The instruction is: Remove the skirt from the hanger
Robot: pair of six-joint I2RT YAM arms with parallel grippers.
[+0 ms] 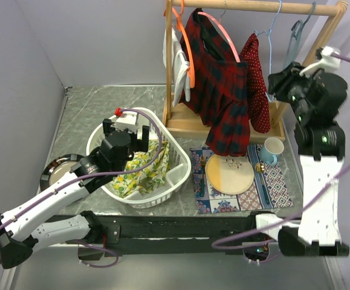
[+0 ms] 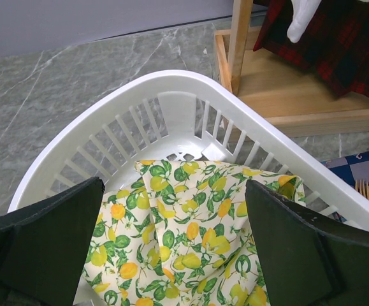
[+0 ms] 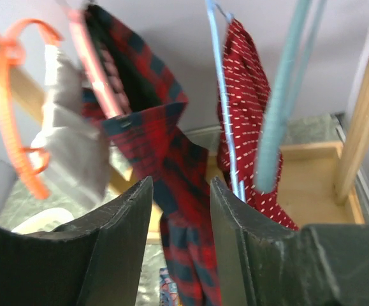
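Soft, even light fills the top view, with only faint shadows beside the white laundry basket (image 1: pixel 181 175). The left wrist view is sharp. In the right wrist view, the orange hanger (image 3: pixel 9 115), pink hanger (image 3: pixel 95 67) and tartan skirt (image 3: pixel 165 146) are smeared by motion blur.

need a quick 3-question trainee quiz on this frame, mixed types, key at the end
1. True or false: the skirt is already off the pink hanger.
2. What lies in the white basket? A) a lemon-print cloth B) a mug C) a plate
3. Short answer: which arm's gripper hangs over the basket with its jaws wide apart?

Key
1. False. The skirt is on the hanger at the rack.
2. A
3. The left gripper.
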